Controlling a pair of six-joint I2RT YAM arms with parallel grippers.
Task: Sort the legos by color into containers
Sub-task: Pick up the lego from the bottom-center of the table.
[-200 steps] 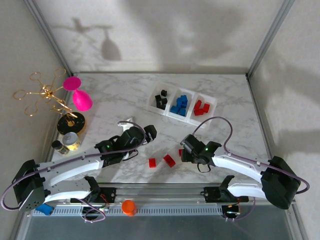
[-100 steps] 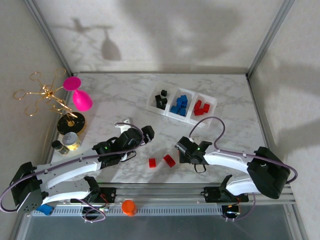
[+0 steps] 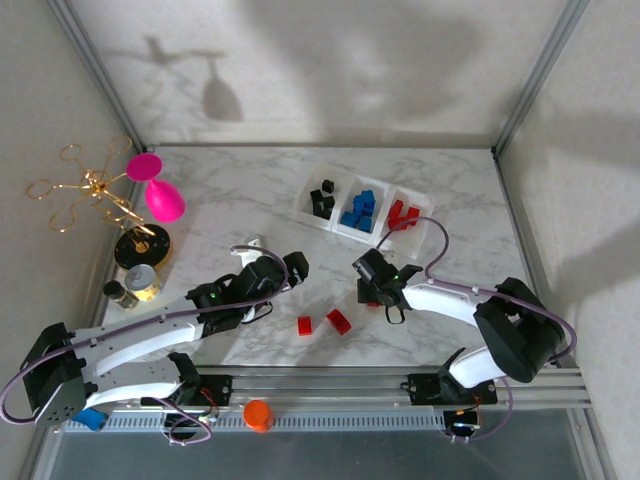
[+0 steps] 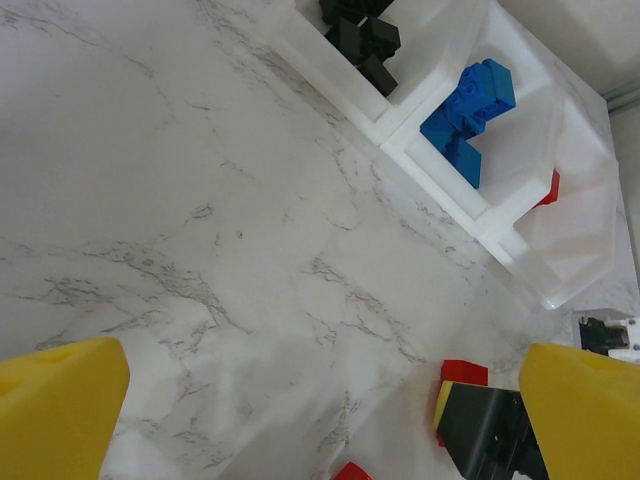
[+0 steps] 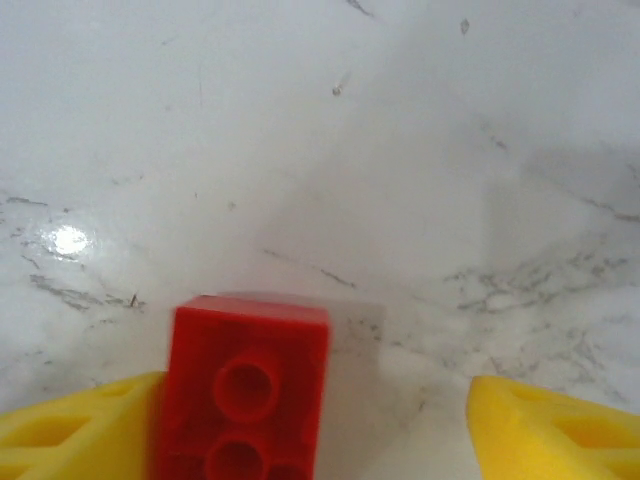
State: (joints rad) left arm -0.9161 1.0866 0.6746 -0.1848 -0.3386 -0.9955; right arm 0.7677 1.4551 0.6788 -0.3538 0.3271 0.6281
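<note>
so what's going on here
Two robot arms are sorting lego bricks by color into a white three-compartment tray. Its compartments already hold black bricks, blue bricks and red bricks, one color each. The right end effector is down at the marble table, open, with a red brick between its fingers, against one of them. The left end effector hangs open above the table. Two loose red bricks lie nearer the front.

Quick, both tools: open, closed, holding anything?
Left tool: open, empty.
Right tool: open; red brick between its fingers, touching one, not clamped.
</note>
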